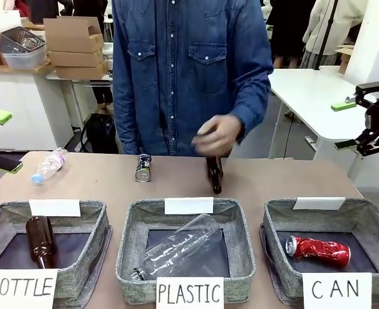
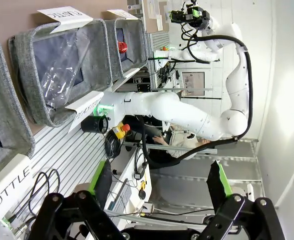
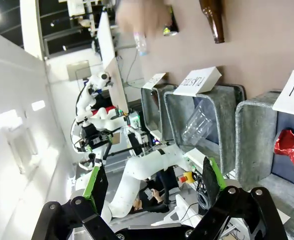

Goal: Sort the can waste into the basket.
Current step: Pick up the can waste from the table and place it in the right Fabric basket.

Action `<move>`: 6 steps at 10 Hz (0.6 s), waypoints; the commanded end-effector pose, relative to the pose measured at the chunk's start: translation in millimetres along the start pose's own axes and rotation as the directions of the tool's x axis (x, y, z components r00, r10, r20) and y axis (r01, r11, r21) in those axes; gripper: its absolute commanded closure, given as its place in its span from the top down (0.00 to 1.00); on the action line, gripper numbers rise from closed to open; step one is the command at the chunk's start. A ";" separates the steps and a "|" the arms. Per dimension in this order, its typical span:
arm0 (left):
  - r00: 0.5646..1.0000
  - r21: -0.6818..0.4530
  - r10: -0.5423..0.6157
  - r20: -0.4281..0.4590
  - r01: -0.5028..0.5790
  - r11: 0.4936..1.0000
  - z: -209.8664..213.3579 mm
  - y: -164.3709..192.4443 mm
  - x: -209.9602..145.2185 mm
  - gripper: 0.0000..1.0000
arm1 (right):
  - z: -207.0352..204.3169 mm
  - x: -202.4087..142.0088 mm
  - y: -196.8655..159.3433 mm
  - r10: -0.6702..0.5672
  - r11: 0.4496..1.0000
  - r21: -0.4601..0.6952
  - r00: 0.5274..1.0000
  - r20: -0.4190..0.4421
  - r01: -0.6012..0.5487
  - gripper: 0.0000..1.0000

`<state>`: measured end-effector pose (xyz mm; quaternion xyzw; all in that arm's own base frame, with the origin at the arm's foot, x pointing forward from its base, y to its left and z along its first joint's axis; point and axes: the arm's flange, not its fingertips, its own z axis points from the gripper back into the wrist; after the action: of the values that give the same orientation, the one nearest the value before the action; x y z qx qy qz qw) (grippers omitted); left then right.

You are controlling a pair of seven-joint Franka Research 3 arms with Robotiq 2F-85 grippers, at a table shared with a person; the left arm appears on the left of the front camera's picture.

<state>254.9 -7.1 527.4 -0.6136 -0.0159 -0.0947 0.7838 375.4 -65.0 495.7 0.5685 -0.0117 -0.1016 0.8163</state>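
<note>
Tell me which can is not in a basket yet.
The dark can with green print, out on the table; the red can lies in the basket marked CAN.

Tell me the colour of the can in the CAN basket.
The can is red with white marks, clearest in the front view.

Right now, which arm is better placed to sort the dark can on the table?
Probably left. The right gripper hangs open on the same side as the basket marked CAN, but the can sits nearer the left gripper.
</note>
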 end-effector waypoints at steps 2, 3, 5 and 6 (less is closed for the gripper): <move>0.991 0.166 -0.115 -0.066 0.124 0.978 -12.5 -12.4 13.5 1.00 | 3.6 0.0 1.2 0.016 1.000 -0.007 1.000 -0.015 -0.016 1.00; 0.995 0.317 -0.065 -0.071 0.084 0.945 -27.4 -15.1 45.6 1.00 | 3.6 0.0 1.2 0.016 1.000 -0.007 1.000 -0.015 -0.016 1.00; 0.987 0.557 0.092 -0.135 -0.001 0.831 -65.2 -9.0 106.3 1.00 | 3.6 0.0 1.2 0.016 1.000 -0.007 1.000 -0.015 -0.016 1.00; 0.987 0.671 0.142 -0.075 -0.055 0.739 -79.1 -0.3 133.3 1.00 | 3.6 0.0 1.2 0.016 1.000 -0.007 1.000 -0.015 -0.016 1.00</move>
<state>346.5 -102.6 530.8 -0.3524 -0.0003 -0.1277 0.9271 375.3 -65.5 495.6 0.5687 -0.0113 -0.1017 0.8161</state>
